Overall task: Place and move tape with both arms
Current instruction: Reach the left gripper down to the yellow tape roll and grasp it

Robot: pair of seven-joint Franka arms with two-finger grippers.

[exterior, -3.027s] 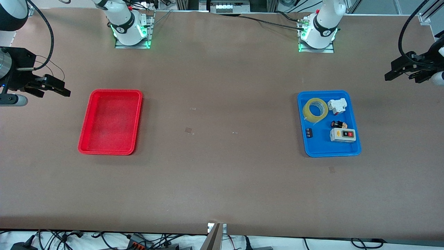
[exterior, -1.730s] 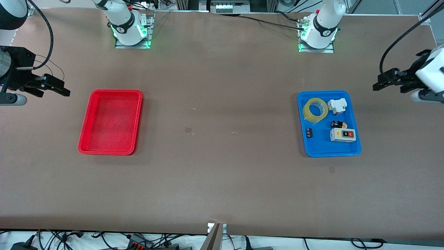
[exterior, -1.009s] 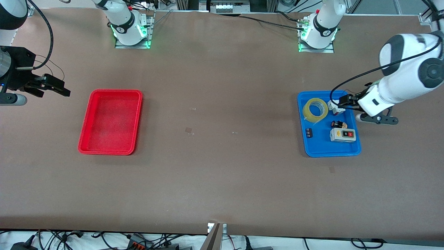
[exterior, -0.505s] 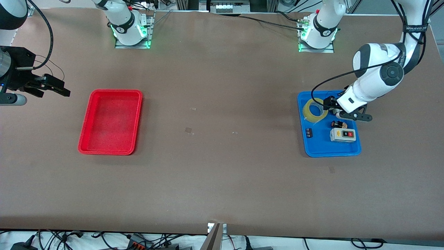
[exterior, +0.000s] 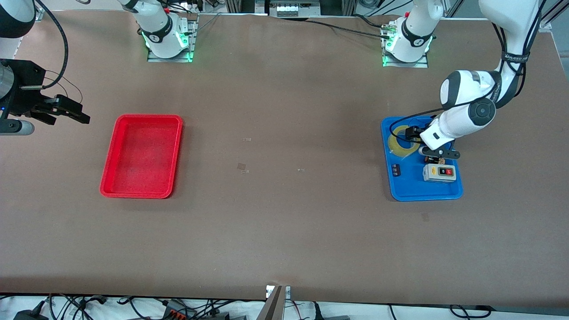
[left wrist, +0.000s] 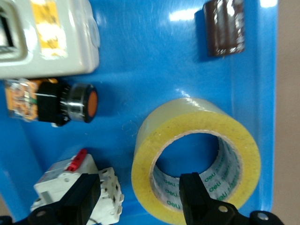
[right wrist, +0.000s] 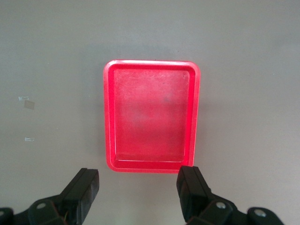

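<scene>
The yellow-amber tape roll point(exterior: 395, 145) lies flat in the blue tray point(exterior: 413, 190), in the corner farther from the front camera. My left gripper point(exterior: 411, 133) is low over it and open. In the left wrist view the left gripper point(left wrist: 139, 188) straddles the wall of the tape point(left wrist: 154, 140). One finger point(left wrist: 199, 199) is in the roll's hole. The other finger point(left wrist: 80, 197) is over a white breaker point(left wrist: 105, 187). My right gripper point(exterior: 83, 113) waits open and empty in the air at the right arm's end of the table, beside the red tray point(exterior: 142, 155).
The blue tray point(left wrist: 140, 56) also holds a grey switch box point(exterior: 439, 173), a black push button point(left wrist: 70, 104) and a small dark part point(exterior: 395, 169). The red tray point(right wrist: 151, 115) is empty in the right wrist view, past the open right gripper point(right wrist: 138, 190).
My left arm has swung in from the table's end and come down into the blue tray, its open fingers now around the tape's wall. The right arm has not moved.
</scene>
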